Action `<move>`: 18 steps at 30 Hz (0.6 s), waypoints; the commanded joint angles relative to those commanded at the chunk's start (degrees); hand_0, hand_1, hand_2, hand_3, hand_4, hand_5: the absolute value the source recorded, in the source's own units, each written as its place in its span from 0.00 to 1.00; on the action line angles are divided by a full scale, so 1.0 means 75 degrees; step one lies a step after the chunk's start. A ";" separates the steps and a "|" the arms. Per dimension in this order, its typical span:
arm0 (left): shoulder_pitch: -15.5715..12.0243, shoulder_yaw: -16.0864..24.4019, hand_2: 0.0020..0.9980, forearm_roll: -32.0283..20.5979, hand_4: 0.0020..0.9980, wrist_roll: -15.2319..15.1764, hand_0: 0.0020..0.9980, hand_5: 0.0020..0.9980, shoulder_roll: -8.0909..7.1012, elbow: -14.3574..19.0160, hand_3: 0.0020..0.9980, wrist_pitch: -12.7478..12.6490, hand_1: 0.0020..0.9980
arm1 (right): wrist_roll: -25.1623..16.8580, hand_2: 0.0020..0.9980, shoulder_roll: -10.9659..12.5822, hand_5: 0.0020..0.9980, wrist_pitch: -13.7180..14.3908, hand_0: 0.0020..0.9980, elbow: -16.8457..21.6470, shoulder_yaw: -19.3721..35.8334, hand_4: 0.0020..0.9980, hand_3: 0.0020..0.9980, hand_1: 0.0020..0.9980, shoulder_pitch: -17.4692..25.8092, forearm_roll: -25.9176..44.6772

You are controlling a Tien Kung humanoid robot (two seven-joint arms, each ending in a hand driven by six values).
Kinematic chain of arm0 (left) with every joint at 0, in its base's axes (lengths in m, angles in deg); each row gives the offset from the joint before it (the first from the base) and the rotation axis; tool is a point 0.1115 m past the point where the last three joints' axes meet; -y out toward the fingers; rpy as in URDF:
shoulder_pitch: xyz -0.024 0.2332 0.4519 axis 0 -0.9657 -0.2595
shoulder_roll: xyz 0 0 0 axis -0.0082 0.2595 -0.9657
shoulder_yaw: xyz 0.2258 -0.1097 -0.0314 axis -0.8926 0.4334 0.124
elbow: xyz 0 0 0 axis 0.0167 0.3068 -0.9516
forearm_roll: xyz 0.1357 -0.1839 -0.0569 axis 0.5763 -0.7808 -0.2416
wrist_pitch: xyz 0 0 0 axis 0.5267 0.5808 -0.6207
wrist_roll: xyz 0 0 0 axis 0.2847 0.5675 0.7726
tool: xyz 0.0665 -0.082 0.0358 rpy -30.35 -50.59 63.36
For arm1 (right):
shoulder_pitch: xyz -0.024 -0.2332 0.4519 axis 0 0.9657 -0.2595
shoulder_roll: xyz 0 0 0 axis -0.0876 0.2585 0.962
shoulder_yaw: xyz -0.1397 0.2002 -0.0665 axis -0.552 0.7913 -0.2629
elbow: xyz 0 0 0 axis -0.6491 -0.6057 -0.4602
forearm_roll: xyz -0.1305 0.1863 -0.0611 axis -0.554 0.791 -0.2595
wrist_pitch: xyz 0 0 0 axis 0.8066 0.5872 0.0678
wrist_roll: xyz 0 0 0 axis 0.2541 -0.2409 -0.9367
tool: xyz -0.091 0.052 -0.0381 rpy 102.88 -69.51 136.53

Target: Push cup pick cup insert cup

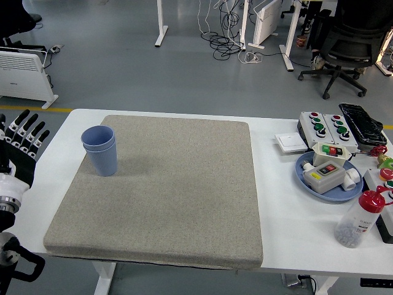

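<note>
Two blue cups [101, 149] stand nested one inside the other, upright, on the left part of the grey mat [178, 184]. My left hand [21, 138] is at the picture's left edge, off the table's left side, with its fingers spread upward and holding nothing. It is well clear of the cups. My right hand is not in view.
At the right stand a blue plate [305, 178] with plastic bottles and containers, button boxes, a white switch [290, 142], a black box [361, 123] and a red-capped bottle [359, 219]. An office chair [350, 43] stands on the floor beyond.
</note>
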 joint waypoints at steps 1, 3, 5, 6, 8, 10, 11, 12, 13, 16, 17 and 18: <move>-0.0086 -0.0031 0.83 -0.0348 0.61 0.0062 0.82 1.00 -0.0008 -0.0043 0.78 0.0049 0.83 | 0.0000 0.64 0.0000 0.51 0.0000 0.69 -0.0002 0.0006 0.11 0.59 0.61 -0.0003 -0.0007; -0.0242 -0.0097 0.83 -0.0943 0.61 0.0130 0.82 1.00 -0.0037 -0.0067 0.78 0.0150 0.83 | 0.0012 0.64 0.0002 0.51 0.0001 0.69 -0.0004 0.0036 0.11 0.59 0.61 -0.0013 -0.0057; -0.0364 -0.0118 0.83 -0.1358 0.61 0.0147 0.82 1.00 -0.0026 -0.0059 0.78 0.0234 0.83 | 0.0017 0.64 0.0004 0.51 0.0001 0.69 -0.0007 0.0051 0.11 0.59 0.61 -0.0019 -0.0082; -0.0430 -0.0111 0.84 -0.1305 0.60 0.0202 0.83 1.00 -0.0017 -0.0055 0.78 0.0358 0.84 | 0.0016 0.64 0.0006 0.51 0.0003 0.69 -0.0007 0.0052 0.11 0.59 0.61 -0.0023 -0.0079; -0.0530 -0.0108 0.84 -0.1128 0.60 0.0374 0.83 1.00 -0.0008 -0.0055 0.78 0.0577 0.84 | 0.0019 0.64 0.0012 0.51 0.0002 0.69 -0.0007 0.0061 0.11 0.59 0.61 -0.0033 -0.0098; -0.0597 -0.0126 0.84 -0.0927 0.60 0.0613 0.83 1.00 -0.0023 -0.0068 0.78 0.0812 0.84 | 0.0022 0.64 0.0017 0.51 0.0000 0.69 -0.0008 0.0070 0.11 0.59 0.61 -0.0042 -0.0117; -0.0636 -0.0172 0.84 -0.0765 0.60 0.0784 0.83 1.00 -0.0049 -0.0078 0.78 0.0986 0.84 | 0.0022 0.64 0.0018 0.51 0.0001 0.69 -0.0009 0.0070 0.11 0.59 0.61 -0.0048 -0.0118; -0.0650 -0.0192 0.86 -0.0686 0.60 0.0867 0.84 1.00 -0.0061 -0.0082 0.79 0.1075 0.86 | 0.0021 0.64 0.0018 0.51 0.0001 0.69 -0.0010 0.0070 0.11 0.59 0.61 -0.0051 -0.0118; -0.0668 -0.0225 0.86 -0.0585 0.60 0.0928 0.84 1.00 -0.0072 -0.0084 0.79 0.1141 0.86 | 0.0018 0.64 0.0019 0.51 0.0001 0.69 -0.0009 0.0065 0.11 0.59 0.61 -0.0052 -0.0107; -0.0681 -0.0287 0.86 -0.0388 0.60 0.1002 0.84 1.00 -0.0061 -0.0109 0.79 0.1250 0.86 | 0.0007 0.64 0.0023 0.51 -0.0003 0.69 -0.0008 0.0044 0.11 0.59 0.61 -0.0058 -0.0080; -0.0665 -0.0304 0.86 -0.0346 0.60 0.1013 0.84 1.00 -0.0045 -0.0126 0.79 0.1267 0.86 | 0.0007 0.64 0.0024 0.51 -0.0003 0.69 -0.0008 0.0044 0.11 0.59 0.61 -0.0061 -0.0080; -0.0642 -0.0317 0.89 -0.0250 0.60 0.1012 0.86 1.00 -0.0031 -0.0144 0.83 0.1265 0.88 | 0.0010 0.64 0.0026 0.51 -0.0003 0.69 -0.0008 0.0047 0.11 0.59 0.61 -0.0064 -0.0092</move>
